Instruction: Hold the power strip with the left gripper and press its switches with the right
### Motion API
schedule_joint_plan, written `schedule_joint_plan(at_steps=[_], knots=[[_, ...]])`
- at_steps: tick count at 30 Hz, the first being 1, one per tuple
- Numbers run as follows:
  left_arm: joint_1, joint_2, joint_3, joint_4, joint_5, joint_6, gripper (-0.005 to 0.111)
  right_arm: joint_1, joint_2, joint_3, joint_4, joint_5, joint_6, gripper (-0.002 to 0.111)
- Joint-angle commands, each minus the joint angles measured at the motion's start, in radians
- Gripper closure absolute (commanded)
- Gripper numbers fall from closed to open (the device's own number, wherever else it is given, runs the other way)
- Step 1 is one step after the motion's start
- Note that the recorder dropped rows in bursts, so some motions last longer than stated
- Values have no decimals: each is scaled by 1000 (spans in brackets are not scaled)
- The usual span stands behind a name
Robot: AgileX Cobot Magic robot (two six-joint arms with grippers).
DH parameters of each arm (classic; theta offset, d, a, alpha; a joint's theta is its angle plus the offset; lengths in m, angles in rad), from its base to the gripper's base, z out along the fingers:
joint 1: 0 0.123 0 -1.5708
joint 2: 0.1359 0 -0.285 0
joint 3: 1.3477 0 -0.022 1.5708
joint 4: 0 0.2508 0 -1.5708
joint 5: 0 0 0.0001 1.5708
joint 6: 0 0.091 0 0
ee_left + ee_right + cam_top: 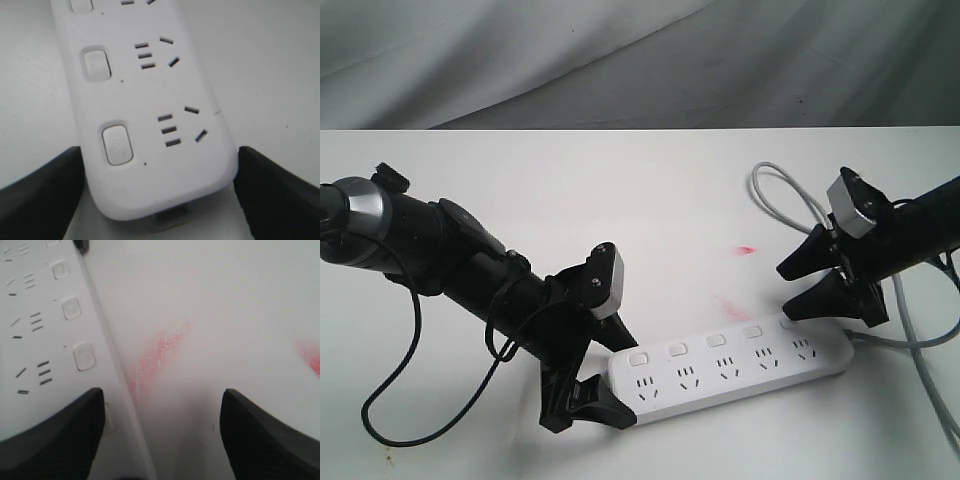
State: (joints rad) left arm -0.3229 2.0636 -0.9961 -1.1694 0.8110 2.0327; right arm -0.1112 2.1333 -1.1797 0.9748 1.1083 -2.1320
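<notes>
We find the power strip (730, 370) lying flat on the white table (520, 180), sockets up, close to the near edge and slanting toward the right edge. The left gripper (618, 388) straddles the strip's left end, one finger at each long side. The right gripper (786, 292) hovers at the opposite end, fingers spread wide. One fingertip (60, 440) overlaps the last of the switches (713, 342); we cannot tell whether it touches.
</notes>
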Motion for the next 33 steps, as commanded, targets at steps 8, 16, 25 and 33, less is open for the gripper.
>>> schedule_joint_plan(at_steps=[8,16,25,33], knots=[[-3,-2,3,6,-26,12,77,22,3,2,-23,-30,4,47],[-3,-2,3,6,-26,12,77,22,3,9,-56,-75,18,47],[-3,-2,3,6,-26,10,77,22,3,51,-68,-192,-10,47],[-3,-2,3,6,-26,12,77,22,3,51,-88,-210,-10,47]])
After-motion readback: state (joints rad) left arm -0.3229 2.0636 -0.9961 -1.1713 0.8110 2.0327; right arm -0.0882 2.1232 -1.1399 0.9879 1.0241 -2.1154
